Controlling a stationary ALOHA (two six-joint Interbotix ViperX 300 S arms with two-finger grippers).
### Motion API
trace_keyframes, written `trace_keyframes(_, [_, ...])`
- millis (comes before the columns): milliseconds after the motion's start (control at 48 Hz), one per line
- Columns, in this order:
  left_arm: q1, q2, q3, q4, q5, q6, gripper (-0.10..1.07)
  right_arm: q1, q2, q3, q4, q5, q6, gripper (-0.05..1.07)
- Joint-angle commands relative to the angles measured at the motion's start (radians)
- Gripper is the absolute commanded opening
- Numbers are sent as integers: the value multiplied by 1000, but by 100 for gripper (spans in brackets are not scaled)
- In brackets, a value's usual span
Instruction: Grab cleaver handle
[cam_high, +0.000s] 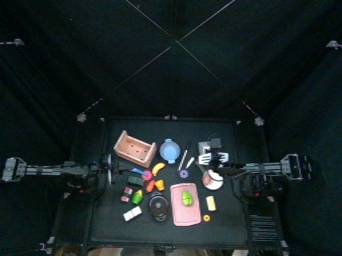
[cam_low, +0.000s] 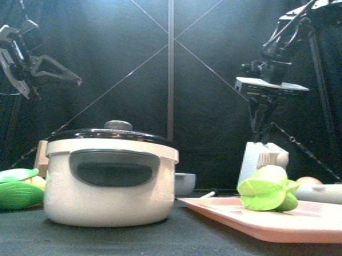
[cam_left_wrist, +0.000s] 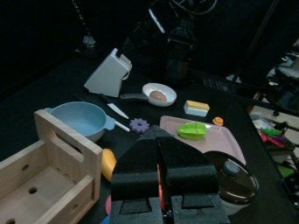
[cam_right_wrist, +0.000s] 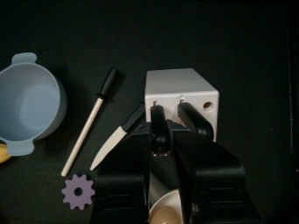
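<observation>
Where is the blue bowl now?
In the top view the blue bowl sits near the table's middle, just right of the wooden crate; the white block stands further right.

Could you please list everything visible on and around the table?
Crate: one, wooden, beside the bowl.
Bowl: one, blue, between crate and block.
Block: one, white, far side.
Pan: one, white-rimmed, near the block.
Utensils: two, dark-handled, between bowl and block.
Gear: one, purple, near the bowl.
Board: one, pink, front right.
Fruit: green, on the board; count unclear.
Pot: one, cream with dark lid, front edge.
Small toys: several, mixed colours, front left.
Left end effector: shut, raised above the crate side.
Right end effector: black, at the block's top.
</observation>
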Motion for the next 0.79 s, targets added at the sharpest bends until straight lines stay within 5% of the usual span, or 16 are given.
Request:
trace_keyframes(0, [2,3,-15,0,-6,0,-2,-2,-23,-18,-5,2,-3,50])
trace_keyframes(771, [2,3,-14,-11,-5,0,-2,-2,-31,-5,2,-2,-3,50])
